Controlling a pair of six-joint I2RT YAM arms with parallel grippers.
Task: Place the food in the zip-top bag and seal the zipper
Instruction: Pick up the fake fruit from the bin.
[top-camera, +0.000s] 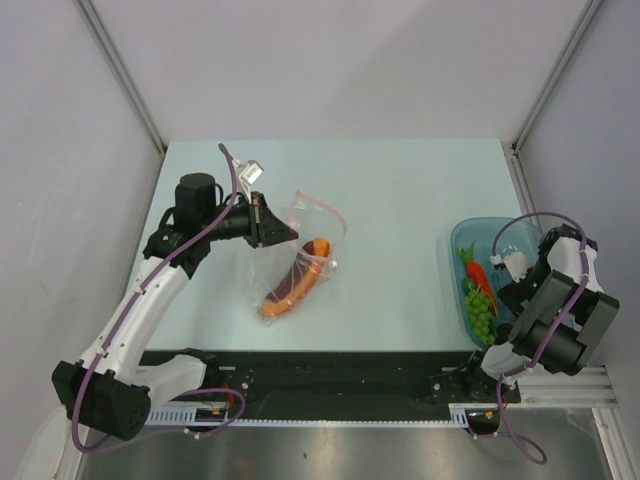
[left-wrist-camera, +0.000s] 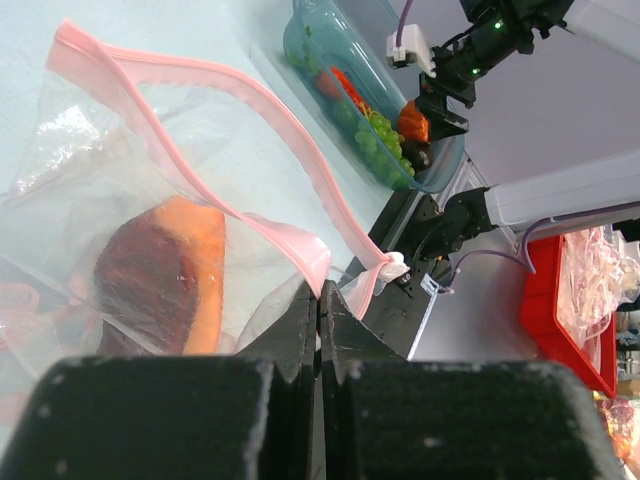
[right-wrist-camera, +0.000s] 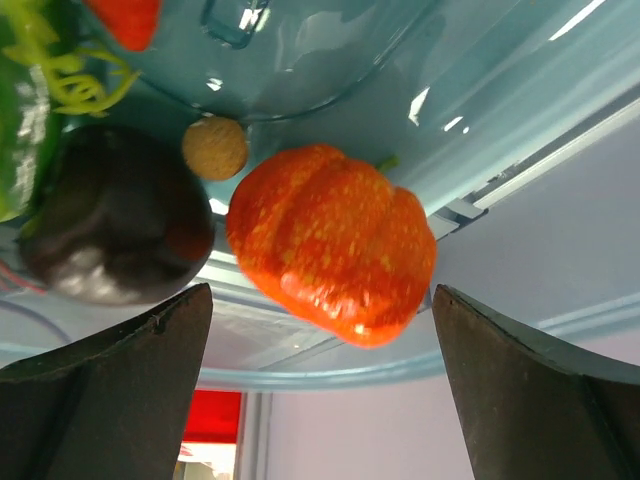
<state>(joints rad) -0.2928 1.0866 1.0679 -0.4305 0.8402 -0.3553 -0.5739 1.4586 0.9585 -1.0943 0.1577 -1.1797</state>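
1. From the top external view we look down from above and behind the arms, their bases along the bottom edge; we stand far enough off to take in the whole table (top-camera: 400, 180), with the zip-top bag (top-camera: 315, 215) left of centre and the teal bowl (top-camera: 480, 222) at the right.
2. From the left wrist we look low across the table toward its right side, very near the bag; with the top view we share the bag, the long brown-and-orange food in it and the far bowl.
3. From the right wrist we look into the bowl at close range; the orange-red round fruit (right-wrist-camera: 335, 255) and dark ball (right-wrist-camera: 115, 225) fill the frame; all three views share the bowl.
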